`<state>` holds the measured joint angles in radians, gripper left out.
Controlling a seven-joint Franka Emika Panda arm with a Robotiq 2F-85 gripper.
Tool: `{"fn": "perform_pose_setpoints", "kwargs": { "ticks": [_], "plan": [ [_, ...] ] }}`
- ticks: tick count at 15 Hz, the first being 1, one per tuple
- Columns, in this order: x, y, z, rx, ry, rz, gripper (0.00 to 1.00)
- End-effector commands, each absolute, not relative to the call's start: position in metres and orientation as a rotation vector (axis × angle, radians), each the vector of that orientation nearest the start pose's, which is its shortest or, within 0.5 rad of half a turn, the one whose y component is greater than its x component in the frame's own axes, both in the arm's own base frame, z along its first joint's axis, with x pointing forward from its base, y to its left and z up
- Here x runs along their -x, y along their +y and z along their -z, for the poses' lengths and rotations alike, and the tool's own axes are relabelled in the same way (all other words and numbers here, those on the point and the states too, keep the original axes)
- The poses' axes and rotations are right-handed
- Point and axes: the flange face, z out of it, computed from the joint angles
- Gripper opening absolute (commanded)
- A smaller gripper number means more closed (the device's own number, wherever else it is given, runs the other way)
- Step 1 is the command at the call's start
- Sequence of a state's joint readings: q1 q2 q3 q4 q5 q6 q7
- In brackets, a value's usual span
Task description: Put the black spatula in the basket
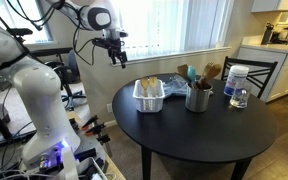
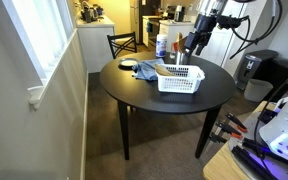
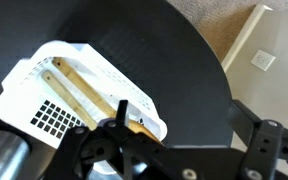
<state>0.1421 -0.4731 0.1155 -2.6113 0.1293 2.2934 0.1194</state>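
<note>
- Gripper (image 1: 116, 58) hangs high, near the edge of the table (image 1: 184, 140), apart from the basket (image 1: 149, 97). Fingers look spread, nothing seen between them.
- Black spatula: not picked out for sure. It may lie black on the black tabletop or stand among the handles in the grey pot (image 1: 198, 100); cannot tell which.
- Basket already holds tan wooden utensils (image 3: 84, 92), lying lengthwise.
- Judgement: locate the handle first, close across mid-handle, lift straight, lay it diagonally beside the wood.

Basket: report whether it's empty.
Not empty. In the wrist view, a tan wooden utensil lies lengthwise inside the basket.
</note>
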Motion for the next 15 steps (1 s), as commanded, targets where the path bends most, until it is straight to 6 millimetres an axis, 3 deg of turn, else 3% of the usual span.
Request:
{"fn": "perform_pose_setpoints", "kwargs": {
  "ticks": [1,8,9,15],
  "plan": [
    [-0.429,0.108,-0.408,3.189,-0.285,0.176,1.00],
    [-0.474,0.120,-0.405,3.459,-0.729,0.280,1.00],
    [-0.465,0.120,-0.401,3.398,-0.674,0.256,1.00],
    [-0.474,0.121,-0.403,3.429,-0.735,0.283,1.00]
  ]
}}
